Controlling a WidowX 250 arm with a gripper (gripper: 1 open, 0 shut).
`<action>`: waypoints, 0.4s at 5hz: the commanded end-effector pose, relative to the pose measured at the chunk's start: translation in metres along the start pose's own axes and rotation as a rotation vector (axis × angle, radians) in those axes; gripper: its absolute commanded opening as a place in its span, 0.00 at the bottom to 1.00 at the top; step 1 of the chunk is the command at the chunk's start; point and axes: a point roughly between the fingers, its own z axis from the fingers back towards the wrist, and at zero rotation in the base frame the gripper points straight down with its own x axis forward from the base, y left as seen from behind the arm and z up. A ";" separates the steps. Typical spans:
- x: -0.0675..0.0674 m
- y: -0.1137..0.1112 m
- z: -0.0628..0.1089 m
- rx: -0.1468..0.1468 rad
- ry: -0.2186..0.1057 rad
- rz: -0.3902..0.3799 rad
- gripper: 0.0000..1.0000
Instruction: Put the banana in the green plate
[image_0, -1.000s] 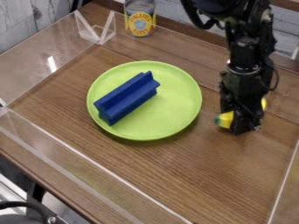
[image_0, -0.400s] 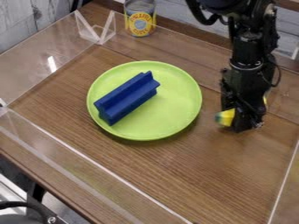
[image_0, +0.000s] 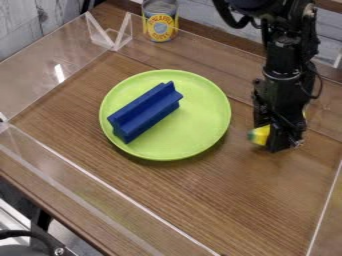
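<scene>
Has 1 plate (image_0: 201, 128) on the table (image_0: 154, 200), with 1 block (image_0: 144, 110) lying in it toward 9 o'clock, 1 banana (image_0: 259, 134) just outside its rim between 3 and 4 o'clock, and 1 can (image_0: 160, 24) beyond at 12 o'clock.

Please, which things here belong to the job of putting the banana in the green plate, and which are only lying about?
For the job:
- banana, at the pincer
- green plate

Only lying about:
- blue block, on the plate
- can, at the far edge
</scene>
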 end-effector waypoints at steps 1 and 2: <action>0.017 0.000 0.038 0.041 -0.108 -0.009 0.00; 0.013 -0.001 0.048 0.042 -0.091 0.013 0.00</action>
